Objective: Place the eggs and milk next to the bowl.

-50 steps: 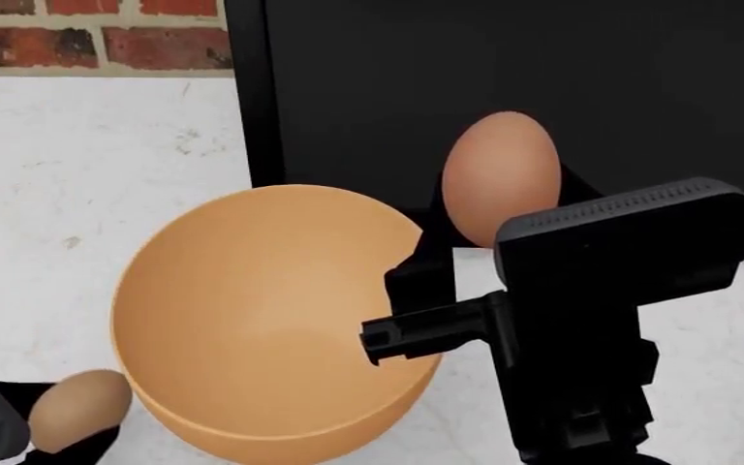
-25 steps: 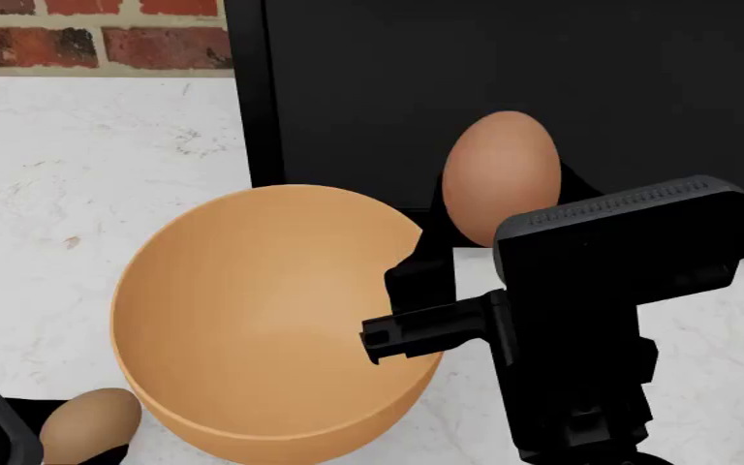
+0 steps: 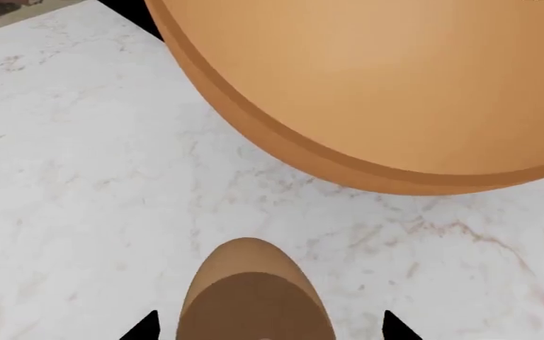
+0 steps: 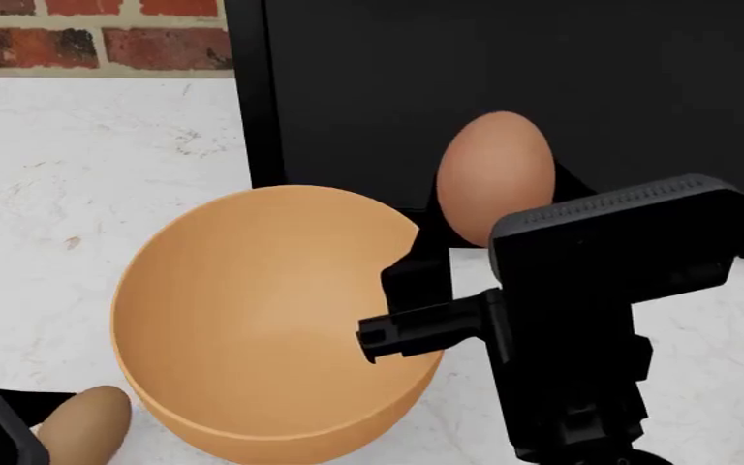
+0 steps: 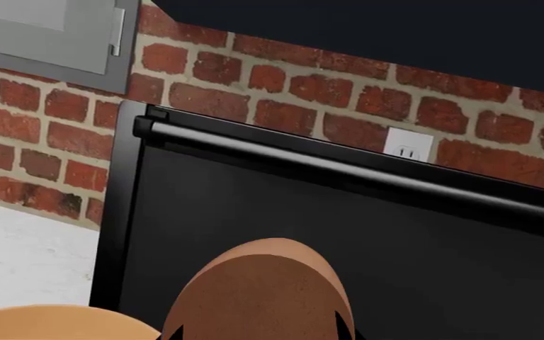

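The orange-tan bowl point(image 4: 256, 320) stands on the white marble counter point(image 4: 75, 184); its rim point(image 3: 348, 159) crosses the upper right of the left wrist view. The lighter tan egg point(image 4: 85, 426) point(image 3: 248, 297) lies just off the bowl's near left side, between the fingers of my left gripper point(image 3: 267, 329). Marble shows on both sides of that egg, so the gripper is open. My right gripper point(image 4: 482, 237) point(image 5: 258, 333) is shut on the redder brown egg point(image 4: 495, 174) point(image 5: 263, 290), held above the bowl's far right rim, over the black surface. The milk is out of view.
A black cooker point(image 4: 502, 68) with a front bar point(image 5: 348, 170) takes up the back right. Behind it runs a brick wall point(image 4: 88, 44) with a white socket point(image 5: 406, 149) and a grey cabinet point(image 5: 45, 28). My right wrist housing point(image 4: 618, 262) blocks the near right counter.
The tan egg and my left gripper have sunk toward the near left edge of the head view. The right gripper with its egg has shifted very slightly left.
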